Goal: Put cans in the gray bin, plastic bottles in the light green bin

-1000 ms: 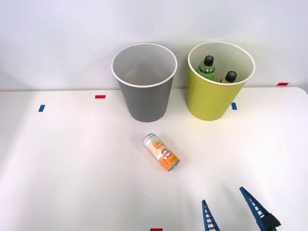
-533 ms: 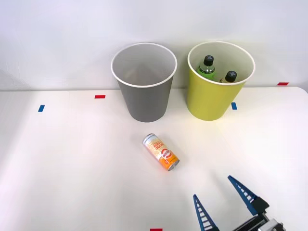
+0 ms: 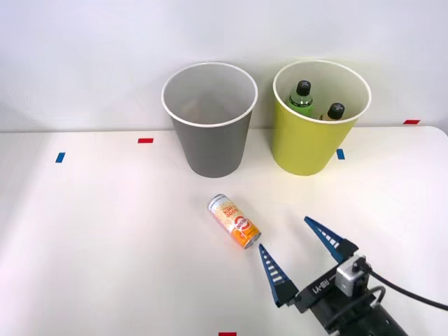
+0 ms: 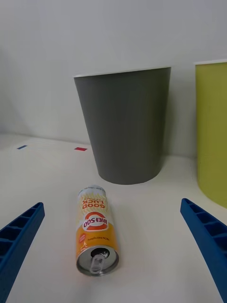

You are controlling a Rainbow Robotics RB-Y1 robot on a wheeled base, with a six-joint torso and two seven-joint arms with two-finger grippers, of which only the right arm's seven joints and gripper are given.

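Where tape marks dot the white table (image 3: pixel 105 231), can (image 3: pixel 234 222) lying flat, right gripper (image 3: pixel 288 250) spread wide beside it, pale wall behind.

A robot test bench in a lab rather than a home. A bare white table (image 3: pixel 105 231) stands against a plain white wall (image 3: pixel 84 56). Small tape markers are stuck to the tabletop: blue tape (image 3: pixel 60 157) at 9 o'clock, red tape (image 3: pixel 145 141) at 11 o'clock, another red tape strip (image 3: pixel 411 122) at 2 o'clock, and one red tape piece (image 3: pixel 227 334) at 6 o'clock, marking out a work zone.
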